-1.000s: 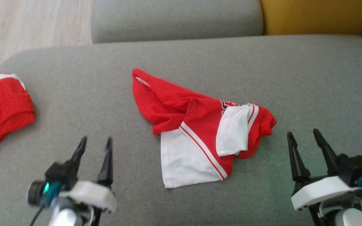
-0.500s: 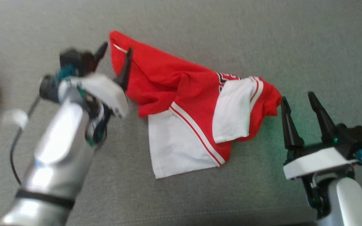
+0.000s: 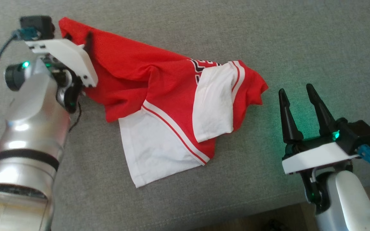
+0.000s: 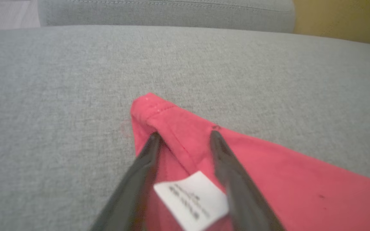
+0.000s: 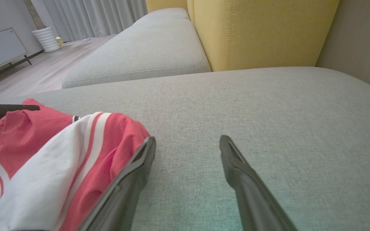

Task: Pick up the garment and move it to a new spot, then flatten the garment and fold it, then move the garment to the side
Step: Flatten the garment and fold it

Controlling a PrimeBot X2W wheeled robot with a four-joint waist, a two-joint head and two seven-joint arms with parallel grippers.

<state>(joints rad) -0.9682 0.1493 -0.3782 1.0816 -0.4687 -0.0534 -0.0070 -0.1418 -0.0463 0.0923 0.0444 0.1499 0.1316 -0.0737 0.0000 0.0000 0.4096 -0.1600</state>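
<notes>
Garment (image 3: 159, 83): red and white, lying crumpled on the grey sofa (image 3: 300, 48), partly doubled over itself. A white panel points toward the sofa's near edge, and a second white flap with red stripes is folded over the red part at the right.

Left tool (image 3: 78, 38): open, nothing gripped. It sits at the garment's far left corner. In the left wrist view its two fingers (image 4: 146, 154) straddle that red corner, with the stitched hem running between them and the white label (image 4: 191, 200) lying in the gap. Both tips are over the cloth; contact cannot be confirmed.

Right tool (image 3: 295, 89): open and empty, just beside the garment's right edge, over bare sofa. In the right wrist view its left finger lies close against the red fold; touching or not cannot be told.

Yellow cushion (image 5: 262, 32) stands behind the seat.
</notes>
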